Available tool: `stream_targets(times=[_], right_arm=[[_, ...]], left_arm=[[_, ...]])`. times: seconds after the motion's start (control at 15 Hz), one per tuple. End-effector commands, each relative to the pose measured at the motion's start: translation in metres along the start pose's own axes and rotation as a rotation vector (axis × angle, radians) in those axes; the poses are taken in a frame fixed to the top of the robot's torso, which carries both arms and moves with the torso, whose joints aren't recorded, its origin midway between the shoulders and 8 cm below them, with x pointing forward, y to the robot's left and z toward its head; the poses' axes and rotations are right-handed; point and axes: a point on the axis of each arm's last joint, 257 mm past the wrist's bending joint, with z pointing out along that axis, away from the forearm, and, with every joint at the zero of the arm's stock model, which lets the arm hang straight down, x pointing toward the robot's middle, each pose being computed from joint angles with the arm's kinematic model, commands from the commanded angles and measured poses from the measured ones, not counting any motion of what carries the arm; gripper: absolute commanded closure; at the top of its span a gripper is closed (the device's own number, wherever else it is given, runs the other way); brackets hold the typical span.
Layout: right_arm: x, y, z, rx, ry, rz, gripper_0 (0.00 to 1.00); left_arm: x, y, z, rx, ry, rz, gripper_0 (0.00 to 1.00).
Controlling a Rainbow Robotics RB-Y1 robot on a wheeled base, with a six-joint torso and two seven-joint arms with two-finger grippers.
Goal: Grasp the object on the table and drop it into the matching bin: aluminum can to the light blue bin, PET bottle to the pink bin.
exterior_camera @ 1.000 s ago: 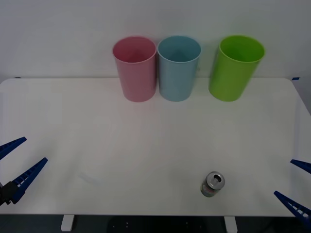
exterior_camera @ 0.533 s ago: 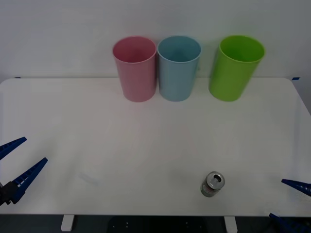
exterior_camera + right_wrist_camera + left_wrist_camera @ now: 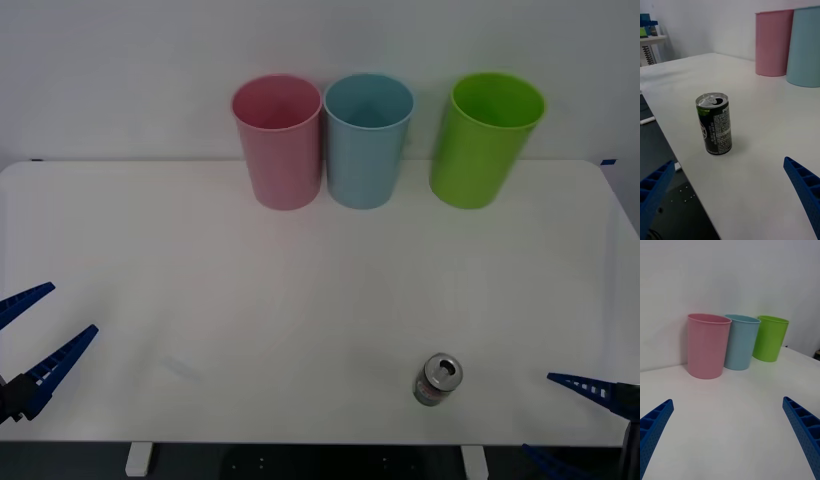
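My right tool (image 3: 575, 425) has swung in from the right edge of the worktop (image 3: 200, 260) and now sits lower and closer to the can (image 3: 437, 379) than it did a moment ago. Its two blue fingers are spread wide and hold nothing. I think this means I am lining up to grab the can, and the grab itself has not started yet. The can stands upright near the front edge of the worktop, on my right side, and my tool is near it but not touching it. My left tool (image 3: 30, 340) waits at the left edge, also spread wide and empty, and it has not moved. From above I see the can's silver top and all three bins at the back: the pink bin (image 3: 278, 140), the light blue bin (image 3: 367, 138) touching it, and a green bin (image 3: 487, 138) a bit apart. My right wrist camera shows what the top view cannot: the dark side of the can (image 3: 714, 125) with small white print, its opened top, and that it sits between my spread fingers (image 3: 805, 187), farther out. The can must go in the light blue bin, well away at the back.
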Motion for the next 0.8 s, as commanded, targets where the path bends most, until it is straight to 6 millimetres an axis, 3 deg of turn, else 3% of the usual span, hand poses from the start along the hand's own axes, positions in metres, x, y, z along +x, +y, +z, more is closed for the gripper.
stream_targets(times=[0.07, 0.8], right_arm=[[0.003, 0.006, 0.018, -0.012, -0.026, 0.012, 0.00], [0.017, 0.011, 0.080, 0.022, -0.033, 0.007, 0.00]], left_arm=[[0.000, 0.000, 0.000, 0.000, 0.000, 0.000, 0.00], [0.000, 0.000, 0.000, 0.000, 0.000, 0.000, 0.00]])
